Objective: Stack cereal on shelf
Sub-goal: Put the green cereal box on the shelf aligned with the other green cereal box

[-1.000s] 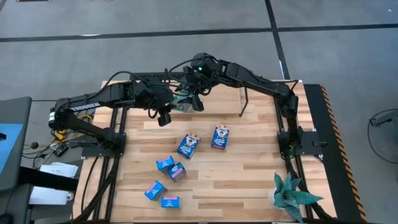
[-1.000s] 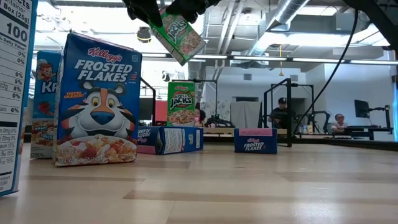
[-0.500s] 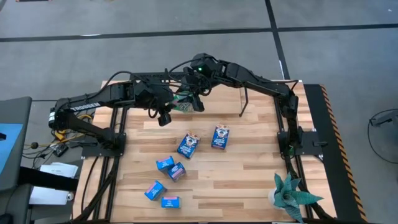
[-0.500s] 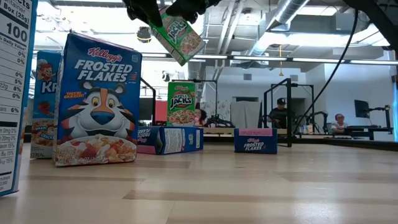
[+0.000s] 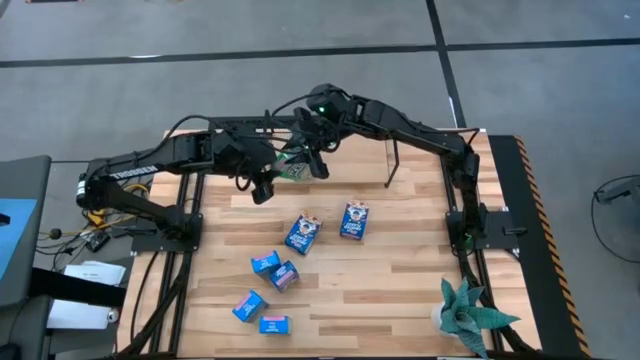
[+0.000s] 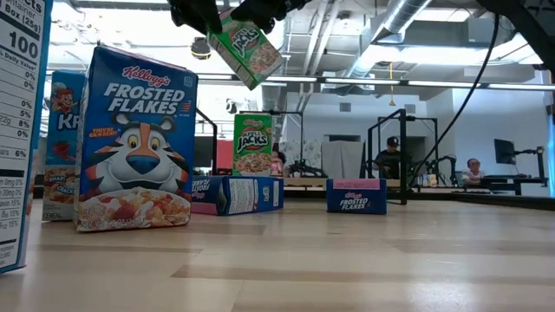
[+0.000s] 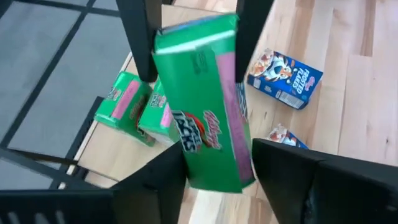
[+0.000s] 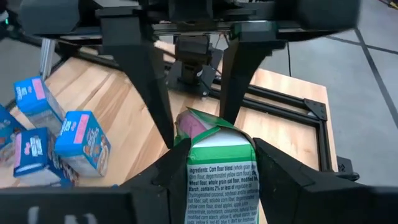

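A green cereal box (image 5: 293, 168) hangs tilted in the air between my two grippers, above the far end of the table; it also shows in the low view (image 6: 245, 48). My left gripper (image 7: 217, 163) is shut on one end and my right gripper (image 8: 221, 163) on the other. Below it, two green boxes (image 7: 134, 106) stand upright on the shelf board (image 5: 365, 165). One of them shows upright far back in the low view. Two dark blue boxes (image 5: 303, 232) (image 5: 354, 220) and several light blue ones (image 5: 265, 265) lie on the tabletop. My left gripper has the green box's near end (image 7: 214, 177) between its two fingers, one on each long side, slanting down from the table's left. The box is clear of everything and tilted. My right gripper pinches the box's opposite end (image 8: 221, 155) between its two fingers, slanting down from the table's right, fingers along the box. The box sticks out beyond them toward the left gripper.
Thin black wire uprights (image 5: 392, 165) stand at the shelf's side, close to the right arm. A potted plant (image 5: 470, 315) sits at the table's near right corner. Big cereal boxes (image 6: 134, 139) stand close to the low camera. People sit in the room behind.
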